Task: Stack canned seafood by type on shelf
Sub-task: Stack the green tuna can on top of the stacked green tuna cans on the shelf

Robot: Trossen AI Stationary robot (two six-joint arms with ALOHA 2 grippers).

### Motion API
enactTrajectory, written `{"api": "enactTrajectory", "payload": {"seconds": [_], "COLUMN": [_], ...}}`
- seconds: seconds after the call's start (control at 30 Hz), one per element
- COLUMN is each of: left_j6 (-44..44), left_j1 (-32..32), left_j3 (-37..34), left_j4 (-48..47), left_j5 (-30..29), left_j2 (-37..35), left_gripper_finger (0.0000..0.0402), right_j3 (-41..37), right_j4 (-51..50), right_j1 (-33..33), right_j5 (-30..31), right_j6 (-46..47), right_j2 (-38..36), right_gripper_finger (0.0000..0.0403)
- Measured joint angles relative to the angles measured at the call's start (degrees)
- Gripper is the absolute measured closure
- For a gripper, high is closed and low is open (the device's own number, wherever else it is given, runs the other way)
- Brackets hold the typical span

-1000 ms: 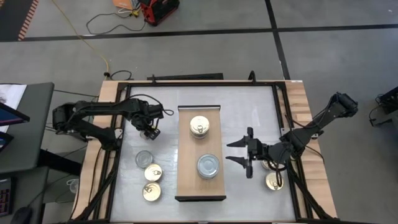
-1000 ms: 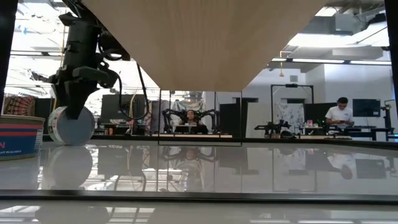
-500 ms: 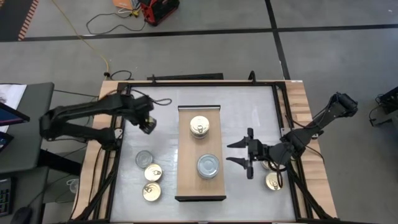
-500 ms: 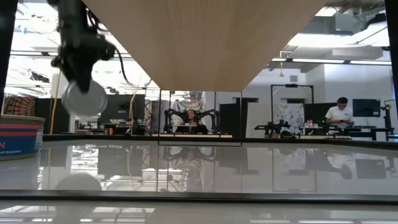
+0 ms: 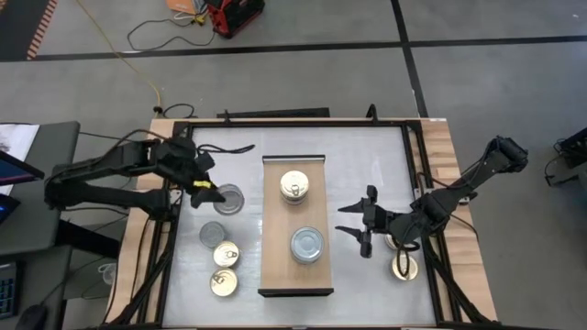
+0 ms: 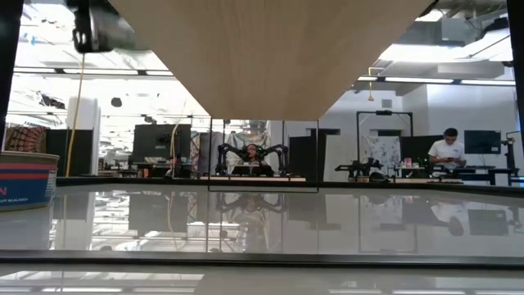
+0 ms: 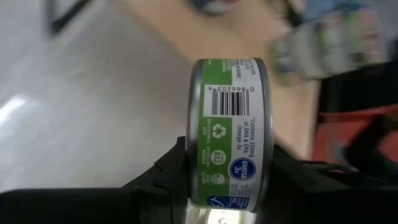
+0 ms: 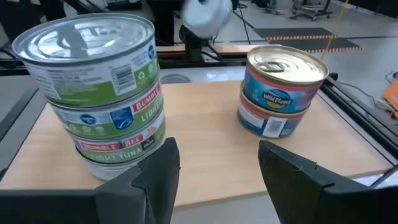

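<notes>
The light-wood shelf [image 5: 275,215] carries a stack of gold-lid tins [image 5: 293,185] at its far half and a stack of silver-lid tins [image 5: 307,246] at its near half. My left gripper [image 5: 205,192], left of the shelf, is shut on a green-label tin [image 5: 230,199], its silver face up. In the low view only the left gripper [image 6: 92,29] shows, at the upper edge. My right gripper [image 5: 358,220] hovers open right of the shelf, facing both stacks [image 8: 99,93] [image 8: 283,90]. Three loose tins [image 5: 220,257] lie on the table near the left gripper. My left gripper pinches the green-label tin between its two fingers [image 7: 177,171], one on each flat face, with the labelled side wall [image 7: 231,124] facing the wrist. The fingers come slanting down from the table's left. The tin is lifted clear of the table, lying flat.
A gold-lid tin [image 5: 404,267] lies under the right arm near the table's right edge. A red-and-blue tin [image 6: 24,180] shows at the low view's left edge. The dark frame [image 5: 413,165] runs round the table. Bare shelf wood [image 8: 205,137] lies between the two stacks.
My left gripper has risen from table height, out of the low view's upper edge, carrying the tin. It has turned, still near the table's left edge. The tin, earlier with a flat face toward the near edge, has turned flat, face up.
</notes>
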Motion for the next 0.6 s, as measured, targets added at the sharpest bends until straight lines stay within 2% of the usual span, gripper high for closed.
{"api": "enactTrajectory", "payload": {"seconds": [0.2, 0.4, 0.6], "left_j6": [-3.80, -7.18, -8.91], "left_j1": [-7.00, -13.39, -16.69], "left_j3": [0.00, 0.00, 0.02], "left_j4": [11.61, 27.18, 35.19], "left_j5": [2.69, 4.40, 4.39], "left_j2": [0.71, 4.79, 10.08], "left_gripper_finger": [0.0263, 0.0263, 0.0263], "right_j3": [0.00, 0.00, 0.00], "right_j4": [-0.88, -2.22, -1.84], "right_j1": [-0.71, -0.61, -0.17], "right_j5": [0.04, 0.06, 0.39], "right_j6": [2.69, 3.39, 5.15], "right_j2": [0.00, -0.77, -1.95], "right_gripper_finger": [0.0159, 0.0159, 0.0159]}}
